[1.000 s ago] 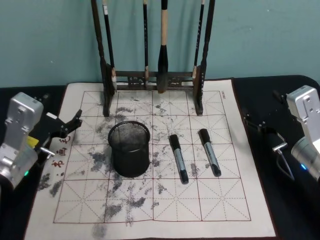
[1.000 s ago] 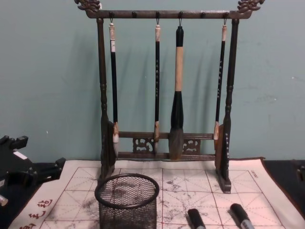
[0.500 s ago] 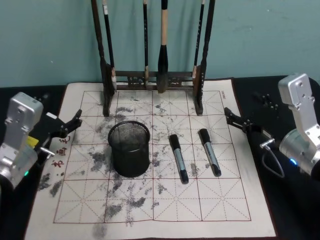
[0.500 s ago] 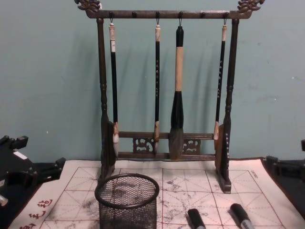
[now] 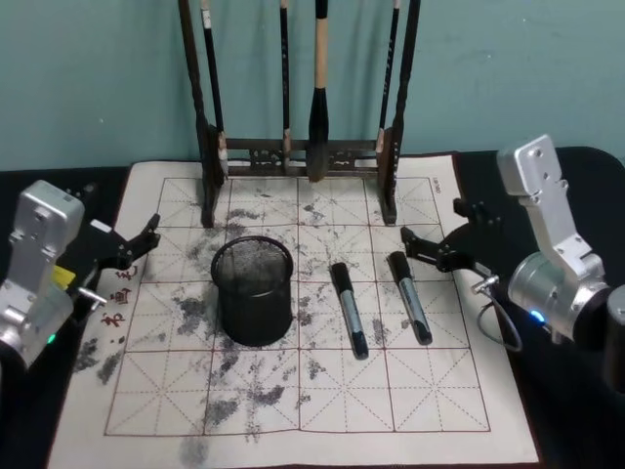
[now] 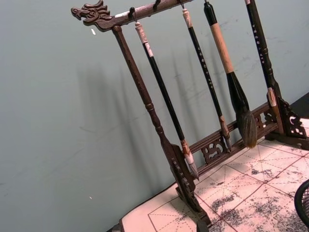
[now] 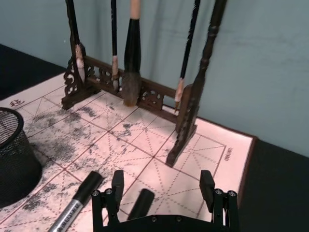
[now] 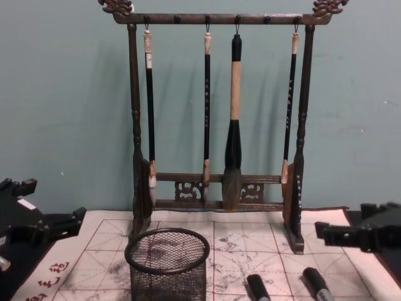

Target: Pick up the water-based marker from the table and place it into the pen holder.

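While the left arm sits parked, the right arm is the one at work.

The largest item is the white calligraphy mat with a red grid and ink blotches (image 5: pixel 439 391). The tall dark wooden brush rack (image 5: pixel 298 151) stands on its far side, beyond both sets of jaws.

The black wire-mesh pen holder (image 5: pixel 253 313) stands upright on the mat, well apart from the right jaws, on their inner side. Two black markers with grey barrels lie flat, side by side but not touching. The inner marker (image 5: pixel 348 308) lies between the holder and the outer marker (image 5: pixel 410 297).

Right gripper (image 5: pixel 426 247): jaws spread wide, holding nothing.
- **Head view:** it sits just beside the outer marker's far end.
- **Right wrist view:** that end lies between the jaws, and the inner marker lies outside them on the holder's side.
- **Chest view:** this adds the height, showing the gripper above the marker tops and clear of them.

Left gripper (image 5: pixel 137 244): over the mat's left edge, jaws apart and empty, with the holder near on their inner side. The left wrist view looks at the rack and catches a sliver of the holder's rim.

One second ago the right gripper was out over the black table (image 5: pixel 576 430), past the mat's right edge. Half a second ago it was at that edge, and now it is over the mat. The left gripper, the markers and the holder have not moved.
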